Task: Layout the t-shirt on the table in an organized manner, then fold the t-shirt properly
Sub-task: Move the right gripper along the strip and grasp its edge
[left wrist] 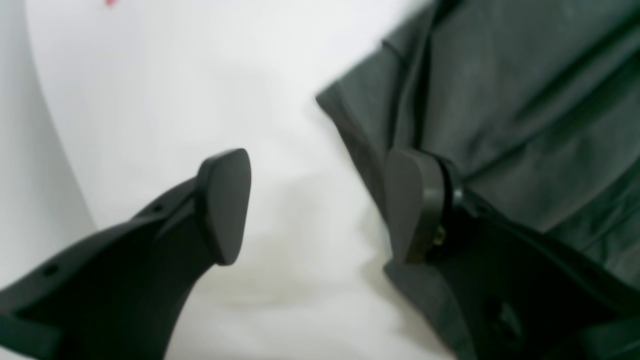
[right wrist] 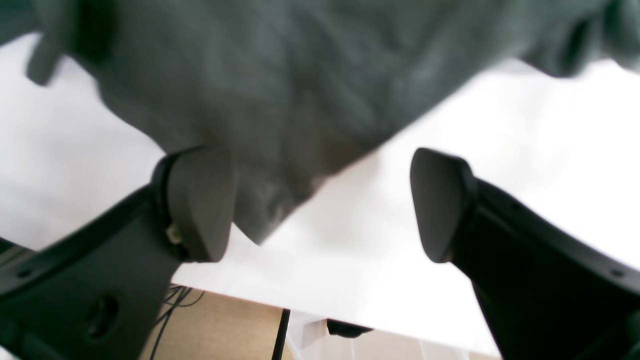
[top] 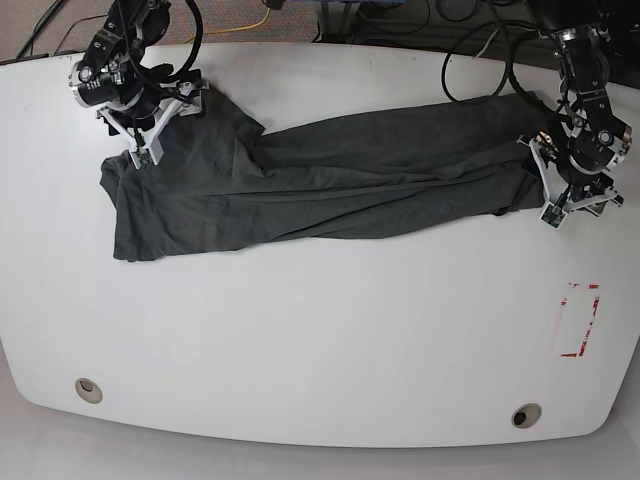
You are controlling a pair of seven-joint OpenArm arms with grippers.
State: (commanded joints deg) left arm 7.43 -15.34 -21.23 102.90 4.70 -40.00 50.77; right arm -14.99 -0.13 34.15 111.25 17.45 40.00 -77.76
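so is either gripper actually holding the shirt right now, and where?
Nothing is held. Left gripper is open at the t-shirt edge; right gripper is open too, with a fabric corner beside one finger.

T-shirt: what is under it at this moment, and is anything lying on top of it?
The t-shirt lies stretched across the white table; only tabletop shows around it. Nothing rests on it; the left gripper and right gripper sit open at its ends. Anything beneath the cloth is hidden.
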